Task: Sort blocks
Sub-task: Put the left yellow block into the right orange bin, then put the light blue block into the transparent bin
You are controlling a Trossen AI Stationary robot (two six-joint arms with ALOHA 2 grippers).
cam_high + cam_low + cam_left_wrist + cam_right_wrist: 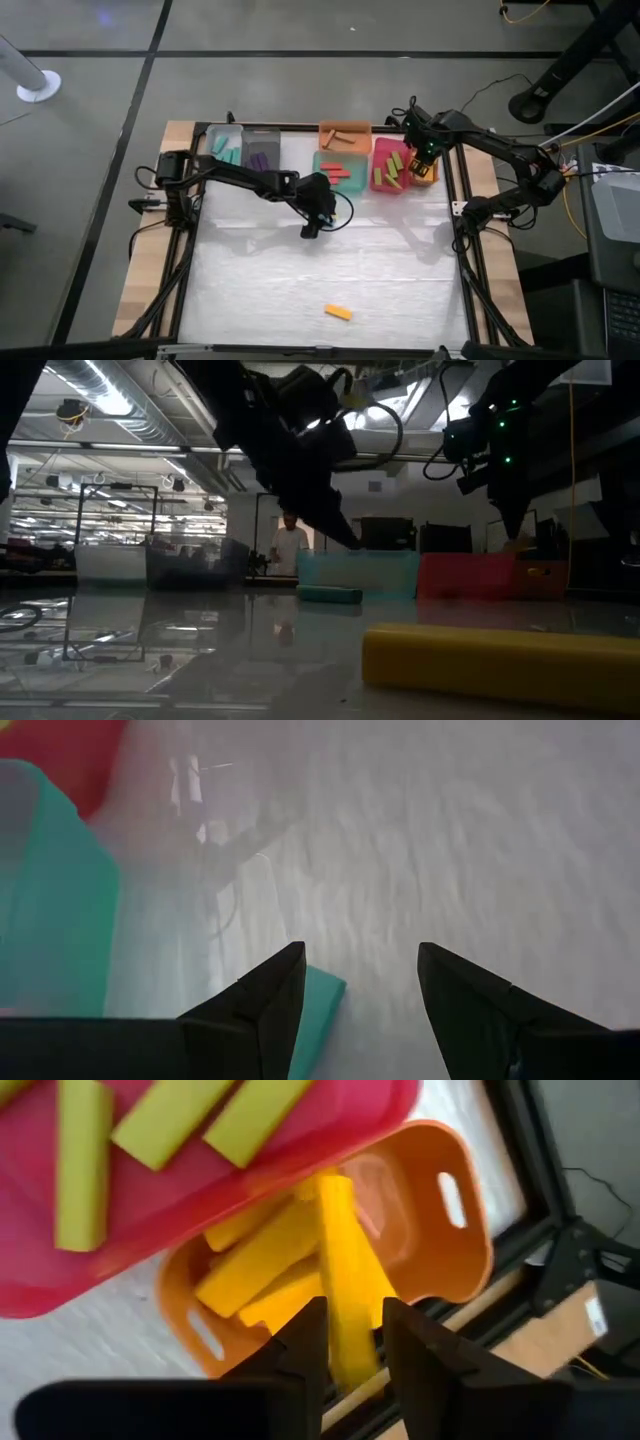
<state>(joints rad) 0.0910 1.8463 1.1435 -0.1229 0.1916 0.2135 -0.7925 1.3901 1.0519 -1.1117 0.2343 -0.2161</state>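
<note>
A yellow block [345,1270] was seen between the right gripper's [352,1342] fingers, tilted over the orange bin [440,1230], where other yellow blocks [262,1260] lay; whether it was clamped or just let go could not be told. Olive blocks [80,1160] lay in the pink bin [330,1140] beside it. The left gripper [360,982] was held open above a teal block [318,1020] on the table [330,260]. One yellow block [338,312] lay alone well apart, near the front edge.

Dim low view with backlit arms; left wrist view blurred.
</note>
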